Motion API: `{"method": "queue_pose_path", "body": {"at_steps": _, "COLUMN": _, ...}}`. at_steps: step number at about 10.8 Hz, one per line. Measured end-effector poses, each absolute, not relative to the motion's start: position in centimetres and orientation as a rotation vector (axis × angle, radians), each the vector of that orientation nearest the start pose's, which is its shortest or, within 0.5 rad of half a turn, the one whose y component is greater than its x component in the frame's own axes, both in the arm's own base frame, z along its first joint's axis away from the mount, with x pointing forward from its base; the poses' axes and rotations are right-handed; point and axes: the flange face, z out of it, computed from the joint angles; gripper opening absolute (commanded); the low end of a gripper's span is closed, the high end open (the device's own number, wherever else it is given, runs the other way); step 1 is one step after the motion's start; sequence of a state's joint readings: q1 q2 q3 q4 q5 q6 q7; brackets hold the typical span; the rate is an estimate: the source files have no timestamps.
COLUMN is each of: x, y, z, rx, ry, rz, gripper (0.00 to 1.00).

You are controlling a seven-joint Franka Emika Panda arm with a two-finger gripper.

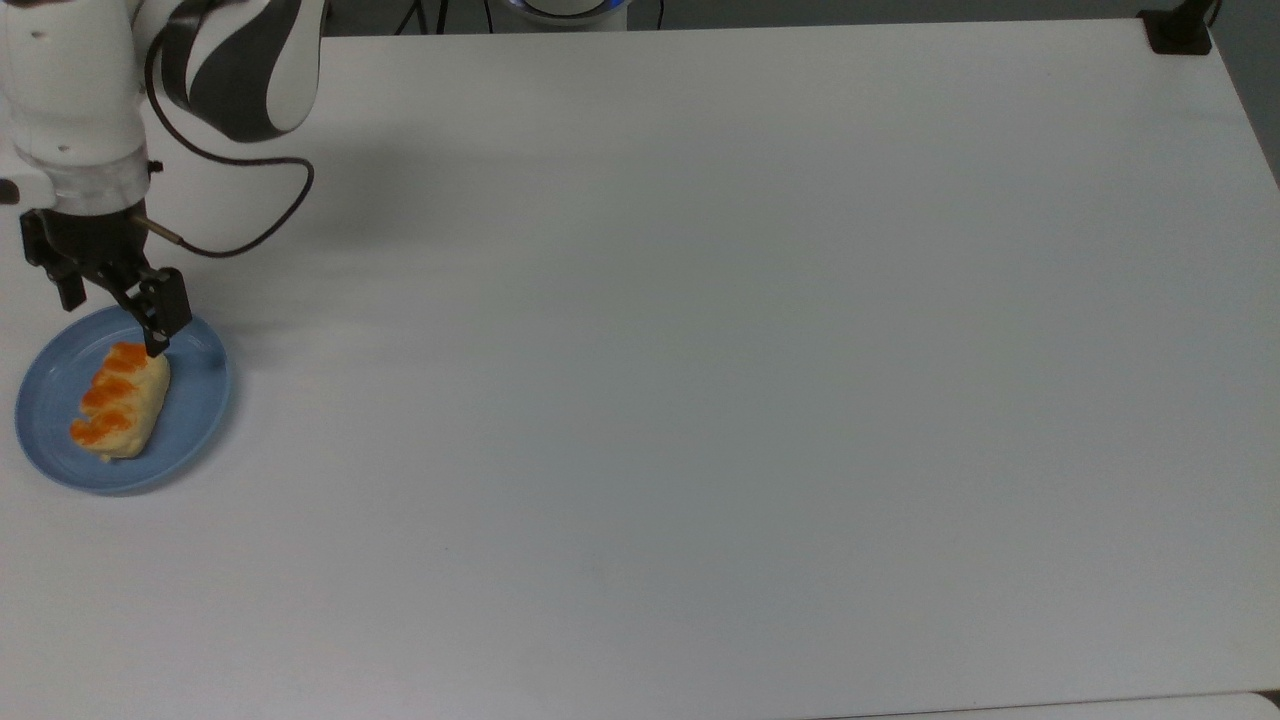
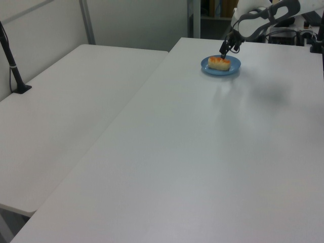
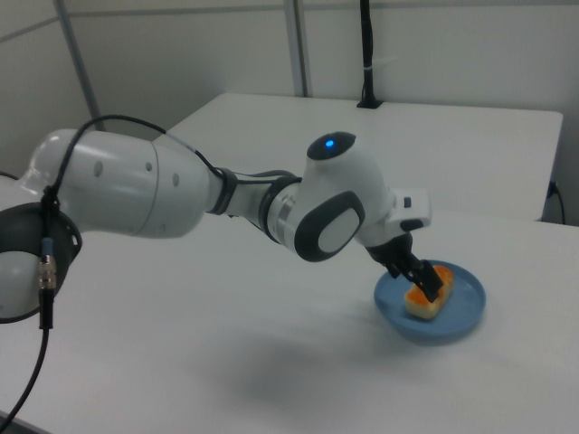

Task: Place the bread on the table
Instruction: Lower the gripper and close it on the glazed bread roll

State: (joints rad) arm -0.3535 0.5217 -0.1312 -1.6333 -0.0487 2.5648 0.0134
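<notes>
Bread (image 1: 120,400) lying on a blue plate (image 1: 195,420) near the top view's left edge, long axis running roughly up and down in the top view, three orange patches facing up. Plate resting flat on the table (image 1: 700,350), close to the table's edge at the top view's left. Same bread (image 2: 219,62) on the plate (image 2: 233,70) at the far end of the table (image 2: 202,162) in the left view, and bread (image 3: 427,295) on the plate (image 3: 461,316) at the right view's lower right.

Gripper (image 1: 112,322) poised over the plate's upper rim in the top view, fingers spread apart with nothing between them. One fingertip (image 1: 156,345) right at the bread's upper end; touching or just above, hard to say. In the right view, gripper (image 3: 432,289) overlapping the bread's near end, possibly in contact. In the left view, gripper (image 2: 225,52) directly above the bread.

White arm (image 3: 181,194) reaching across the table toward the plate, black cable (image 1: 250,235) looping off the wrist. Second white table (image 2: 66,111) butted alongside at the left view's left, black post (image 2: 12,66) clamped midway along its outer edge.
</notes>
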Motion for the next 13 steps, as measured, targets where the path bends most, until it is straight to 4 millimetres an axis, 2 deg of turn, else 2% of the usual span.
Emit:
{"method": "queue_pose_path", "body": {"at_steps": 2, "x": 64.5, "y": -32.4, "z": 34.1, "rx": -3.148, "ry": 0.761, "rz": -0.652, "gripper": 0.96}}
{"method": "queue_pose_path", "body": {"at_steps": 3, "x": 64.6, "y": -32.4, "z": 33.3, "rx": -3.145, "ry": 0.766, "rz": -0.652, "gripper": 0.84}}
{"method": "queue_pose_path", "body": {"at_steps": 6, "x": 64.8, "y": -32.5, "z": 32.0, "rx": -3.144, "ry": 0.767, "rz": -0.676, "gripper": 0.37}}
{"method": "queue_pose_path", "body": {"at_steps": 7, "x": 64.8, "y": -32.5, "z": 31.9, "rx": -3.144, "ry": 0.767, "rz": -0.675, "gripper": 0.31}}
{"method": "queue_pose_path", "body": {"at_steps": 11, "x": 65.1, "y": -32.6, "z": 32.8, "rx": -3.141, "ry": 0.768, "rz": -0.703, "gripper": 0.31}}
{"method": "queue_pose_path", "body": {"at_steps": 13, "x": 65.8, "y": -32.0, "z": 35.2, "rx": -3.126, "ry": 0.75, "rz": -0.761, "gripper": 0.32}}
